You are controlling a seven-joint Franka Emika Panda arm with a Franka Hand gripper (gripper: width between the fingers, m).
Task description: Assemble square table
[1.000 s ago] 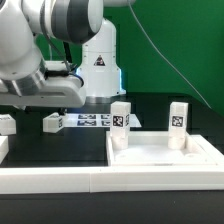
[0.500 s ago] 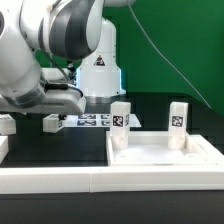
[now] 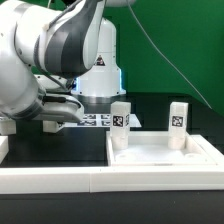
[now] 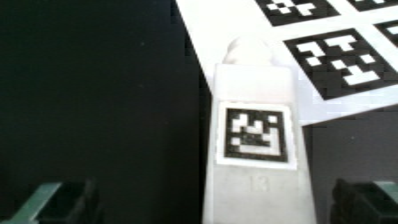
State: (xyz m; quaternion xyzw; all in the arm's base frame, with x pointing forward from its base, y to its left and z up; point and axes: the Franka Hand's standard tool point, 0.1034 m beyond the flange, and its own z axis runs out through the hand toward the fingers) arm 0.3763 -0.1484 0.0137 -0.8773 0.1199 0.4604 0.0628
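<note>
So the square tabletop sits on the black surface with two legs already standing upright on its far corners, the other one on the exterior view's right. Well off from the tabletop, toward the exterior view's left, the gripper hangs over a loose leg lying flat, just beside the marker board. Jaws are spread wide, one finger on each side of that leg, not touching it. Another small white block lies even farther from the tabletop.
</note>
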